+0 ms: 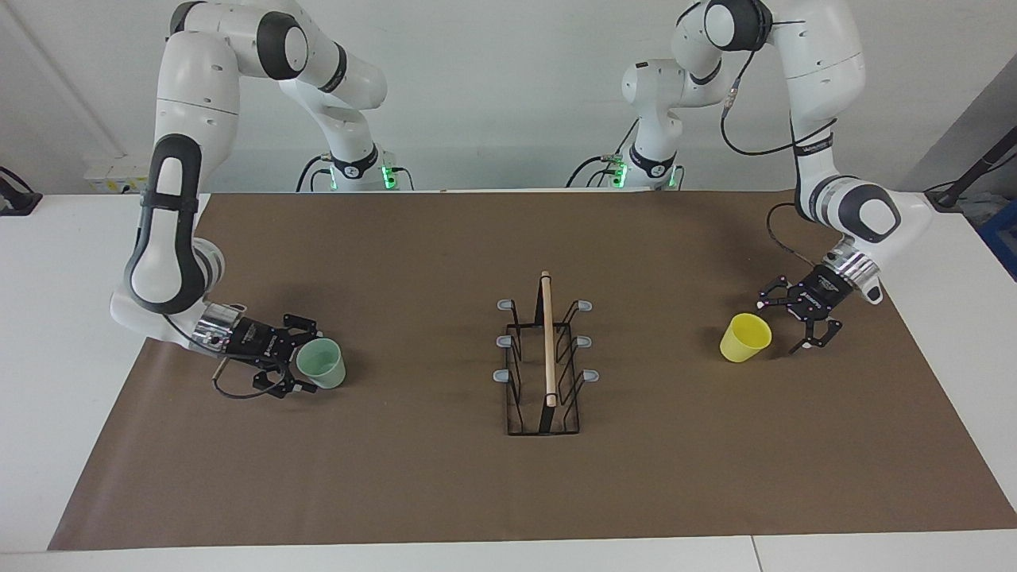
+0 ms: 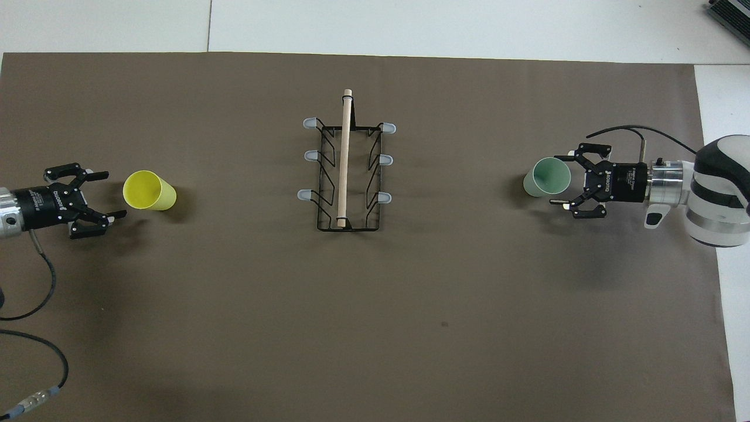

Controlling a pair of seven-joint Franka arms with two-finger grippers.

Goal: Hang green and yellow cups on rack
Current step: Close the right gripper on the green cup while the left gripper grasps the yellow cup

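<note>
Two small tapered plastic tumblers down on the brown table cover, each standing upright with its mouth facing up. Toward the left arm's end: bright yellow plastic cup [image 1: 745, 337], long axis vertical, open rim facing up, base down on the table. Left gripper low, fingers spread wide, nothing between them, just short of the rim and not touching as read from the facing view. Toward the right arm's end: pale mint green plastic cup [image 1: 322, 363], also upright, mouth facing up. Right gripper fingers [image 2: 559, 203] wide apart too, flanking the rim, closer in than the left; no grip yet, contact hard to call. Midway between both cups: black thin-wire rack [image 1: 543, 373] with light wooden rod on top, all six grey-tipped prongs bare. Each cup clearly its own arm's job; probably a short push in from each cup's side, then a squeeze.
</note>
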